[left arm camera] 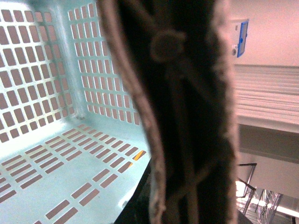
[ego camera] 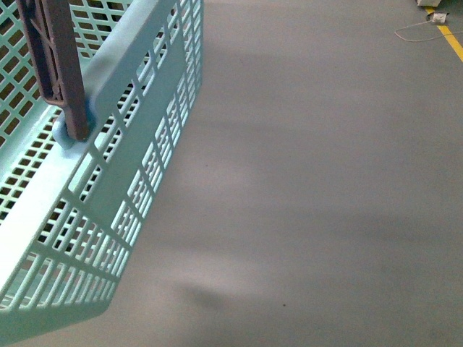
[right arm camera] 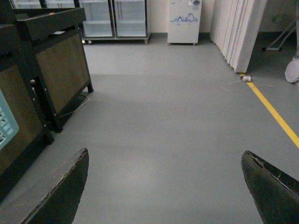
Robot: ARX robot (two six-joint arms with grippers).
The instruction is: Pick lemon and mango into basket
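Note:
The light blue-green basket (ego camera: pixel 130 144) hangs tilted at the left of the front view, its brown handle (ego camera: pixel 54 65) running up out of the frame. In the left wrist view the basket's slotted floor (left arm camera: pixel 56 172) and walls show empty, and the brown handle (left arm camera: pixel 182 112) fills the middle, very close and blurred; my left gripper is shut on it, its fingers hidden. My right gripper (right arm camera: pixel 166 186) is open and empty, its two dark fingertips (right arm camera: pixel 60 191) wide apart above bare floor. The lemon and the mango are out of view.
Grey floor (ego camera: pixel 325 181) fills the front view, with a yellow line (ego camera: pixel 450 36) and a white cable at the far right. The right wrist view shows a dark wooden display stand (right arm camera: pixel 42 79) on the left, glass-door fridges (right arm camera: pixel 112 18) at the back, and a yellow floor line (right arm camera: pixel 273 114).

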